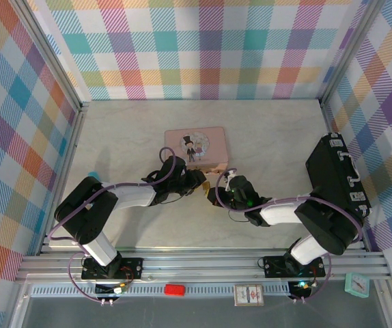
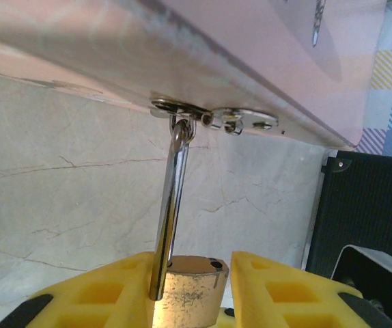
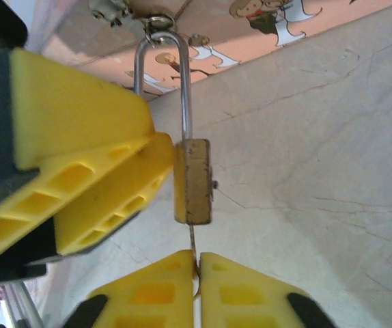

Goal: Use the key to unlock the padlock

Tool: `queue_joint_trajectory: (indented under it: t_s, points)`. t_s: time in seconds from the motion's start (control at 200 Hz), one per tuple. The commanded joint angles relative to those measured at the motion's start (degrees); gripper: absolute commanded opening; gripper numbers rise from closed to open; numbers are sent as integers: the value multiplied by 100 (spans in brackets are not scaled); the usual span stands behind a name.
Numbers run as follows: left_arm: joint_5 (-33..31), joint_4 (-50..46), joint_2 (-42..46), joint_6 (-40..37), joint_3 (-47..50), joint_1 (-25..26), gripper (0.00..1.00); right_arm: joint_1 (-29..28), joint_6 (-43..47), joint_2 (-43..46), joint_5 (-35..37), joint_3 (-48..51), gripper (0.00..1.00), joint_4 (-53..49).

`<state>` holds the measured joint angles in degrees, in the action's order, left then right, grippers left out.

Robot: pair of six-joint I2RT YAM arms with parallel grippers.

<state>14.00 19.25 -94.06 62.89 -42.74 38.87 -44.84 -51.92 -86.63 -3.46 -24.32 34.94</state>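
padlock (image 3: 193, 181) hooked by its shackle through the pink tin's (image 3: 298, 48) clasp (image 3: 156, 24) | key (image 3: 192, 240) meets its keyhole end | my right gripper (image 3: 197, 273) pinches the key, fingers almost pressed together | my left gripper (image 2: 191, 266) flanks the padlock body, fingers parted, I see a thin gap on one side

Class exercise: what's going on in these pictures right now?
The padlock is hooked by its shackle through the clasp of the pink tin. The left pincer brackets the brass body, while the right pincer pinches the thin key, whose tip sits in the keyhole underneath. Whether the shackle has released cannot be told.
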Motion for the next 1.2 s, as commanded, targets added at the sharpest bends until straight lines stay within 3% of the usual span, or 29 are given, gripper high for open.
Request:
queue_joint_trajectory:
  t_s: [0.0,0.26,0.525,0.65,0.93,1.195]
  points:
    - [-173,-78,282,-201,133,-46,35,-60,74,186,95,-27,18,-507]
    - [-278,-451,561,-572,167,-156,39,-8,473,561,401,-276,33,-1364]
    - [-1061,-2495,1906,-2371,-247,-297,52,162,958,800,479,-663,41,-1947]
    - [-1133,-3180,2252,-3126,-563,-744,62,177,1083,670,411,-883,42,-1950]
    - [-301,-3618,973,-3711,-1572,-1872,70,318,955,27,415,-1423,43,-1925]
    - [-3,-3094,-54,-3631,-2033,-1972,70,810,1563,-580,20,-2205,51,-2136]
